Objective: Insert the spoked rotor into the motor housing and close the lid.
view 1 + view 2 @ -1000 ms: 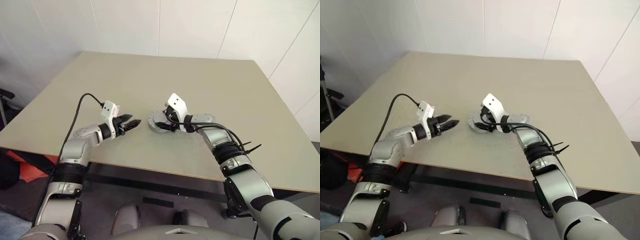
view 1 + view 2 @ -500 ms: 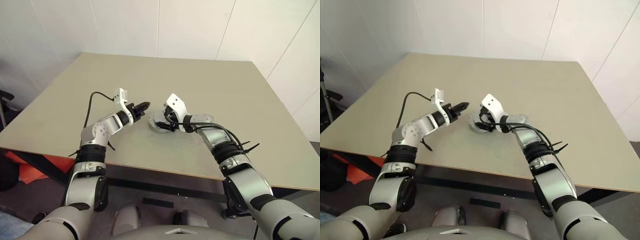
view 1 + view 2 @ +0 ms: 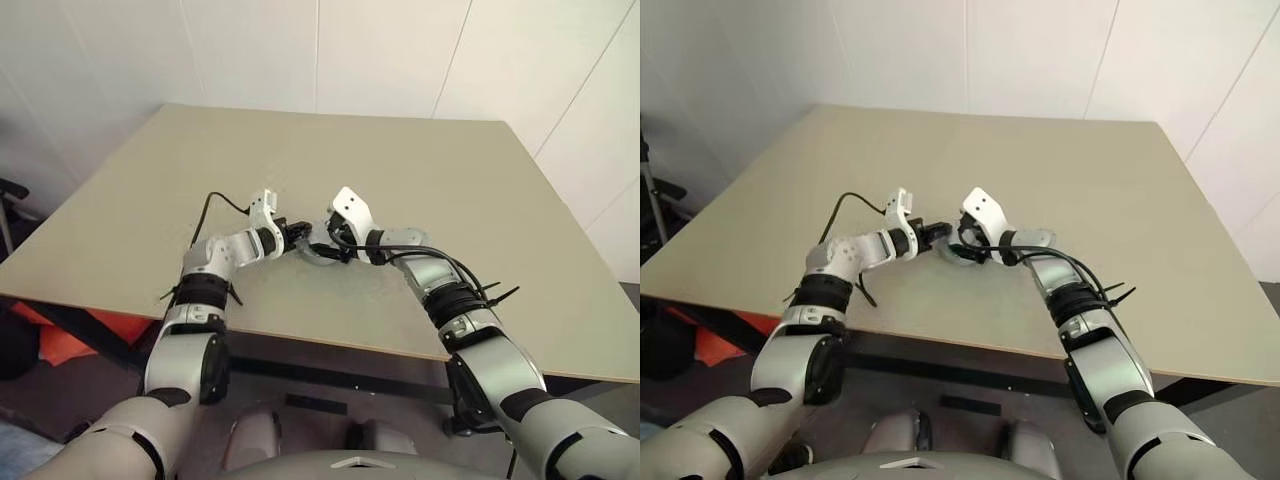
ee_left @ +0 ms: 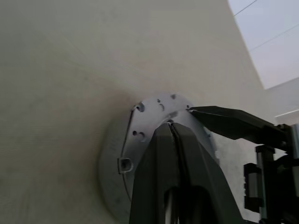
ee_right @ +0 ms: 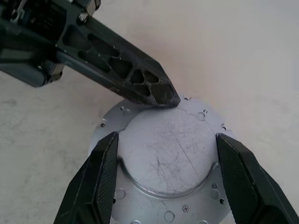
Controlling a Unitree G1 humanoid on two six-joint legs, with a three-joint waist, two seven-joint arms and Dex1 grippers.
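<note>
you're looking at the lid [image 5: 166, 154], grey scratched face up, at the middle of the right wrist view and just left of centre on the table [image 3: 400, 170] in the head views. your right gripper [image 5: 163, 179] straddles its raised centre, fingers spread wide on either side. your left gripper [image 5: 161, 95] is pressed together, tip on the flange. judge it heavy, rigid and slick: grip across the raised rim.

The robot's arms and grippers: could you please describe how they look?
Both arms are silver-grey metal shells with black joint bands. Each ends in a two-fingered black gripper, left and right, under a white wrist block. Black cables loop along both forearms. The fingers are tapered with triangular cut-outs.
</note>
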